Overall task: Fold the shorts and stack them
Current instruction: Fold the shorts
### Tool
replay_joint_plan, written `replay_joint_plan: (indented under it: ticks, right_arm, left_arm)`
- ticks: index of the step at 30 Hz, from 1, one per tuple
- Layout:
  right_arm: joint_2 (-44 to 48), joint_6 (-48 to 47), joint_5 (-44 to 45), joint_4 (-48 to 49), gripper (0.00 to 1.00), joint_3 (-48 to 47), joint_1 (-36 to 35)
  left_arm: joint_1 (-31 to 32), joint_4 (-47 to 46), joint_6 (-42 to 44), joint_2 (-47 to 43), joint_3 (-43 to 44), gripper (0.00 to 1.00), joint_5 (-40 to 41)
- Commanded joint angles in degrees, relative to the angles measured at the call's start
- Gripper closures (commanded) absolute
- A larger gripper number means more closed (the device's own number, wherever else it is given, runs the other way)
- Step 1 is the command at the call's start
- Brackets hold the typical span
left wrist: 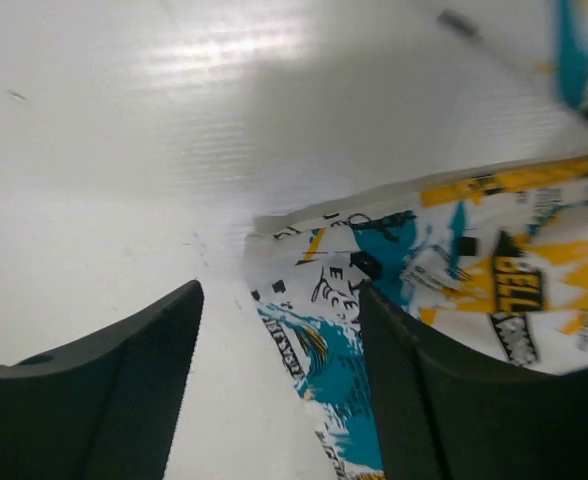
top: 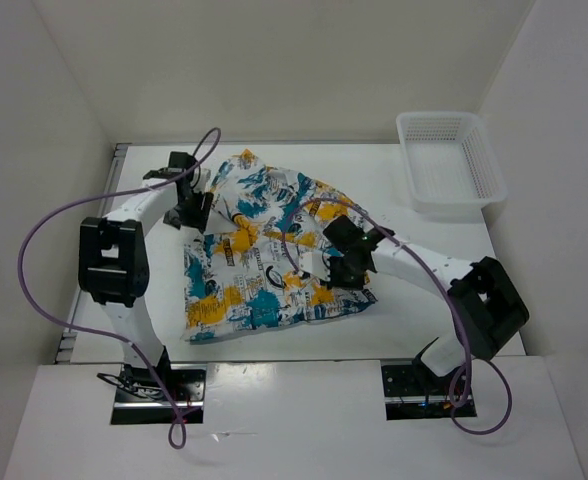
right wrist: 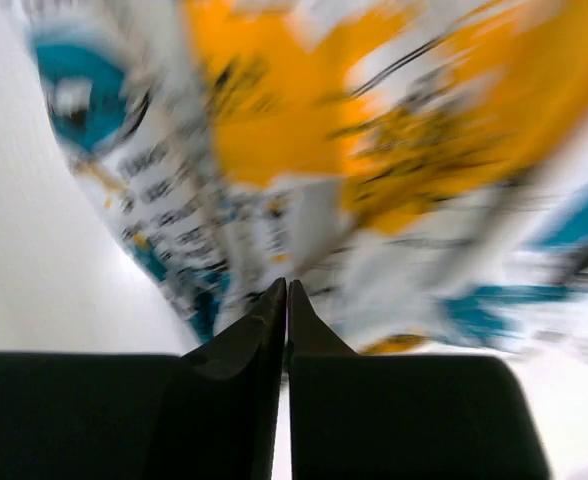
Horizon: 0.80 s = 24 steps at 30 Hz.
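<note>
Just now the left gripper, fingers spread apart, has a corner of the shorts between them, the rumpled teal-and-yellow cloth sprawling rightward across the middle of the table, long axis far-to-near, under the right gripper, its fingers pressed together.

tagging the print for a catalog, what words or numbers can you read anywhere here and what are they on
"BELL" (best reading): yellow letters on a black patch of the shorts, left wrist view.
Other lettering on the shorts: too small or blurred to read.
Basket: no text visible.
</note>
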<state>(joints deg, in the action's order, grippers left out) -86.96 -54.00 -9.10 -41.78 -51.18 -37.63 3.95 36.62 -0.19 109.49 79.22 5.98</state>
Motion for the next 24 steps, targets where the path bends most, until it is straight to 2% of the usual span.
replay_joint_plan:
  ticks: [1,3,6,8,12,17,19,20,21,24]
  right_arm:
    - [2.6,5.8,-5.1,-0.3,0.91,-10.0,1.0]
    - [4.1,6.8,-7.9,-0.3,0.84,-12.8,2.6]
    - [4.1,10.5,-9.0,3.5,0.79,-17.9,5.6]
    - [2.2,14.6,-9.5,8.7,0.79,-20.7,7.7]
    - [-7.1,23.5,-8.3,17.2,0.82,-25.3,12.7]
    - [-14.3,34.0,-4.3,27.2,0.82,-28.8,19.9]
    - [-17.4,37.1,-1.6,27.8,0.82,-30.2,21.6]
    - [-18.2,37.7,-1.1,28.4,0.82,-31.0,21.6]
    - [-19.0,39.0,-0.2,28.9,0.82,-31.0,22.2]
    - [-20.4,39.6,1.6,30.1,0.81,-29.9,22.2]
  left_arm:
    - [1.0,0.3,0.2,-6.7,9.0,0.28,-2.1]
    - [1.5,1.2,0.2,-3.5,13.3,0.26,-3.2]
    - [1.5,1.2,0.2,3.8,20.3,0.25,-5.0]
    - [1.5,0.5,0.2,7.8,23.7,0.25,-5.0]
    - [1.5,0.5,0.2,18.3,36.3,0.25,-6.2]
    - [2.1,-0.1,0.2,25.9,42.0,0.23,-2.4]
    - [2.1,-0.1,0.2,26.5,40.8,0.29,-1.6]
    - [2.1,-0.6,0.2,26.5,38.1,0.34,-1.6]
    - [2.1,-0.6,0.2,26.0,36.3,0.45,-0.8]
    - [1.4,-2.0,0.2,23.4,27.6,0.59,-0.3]
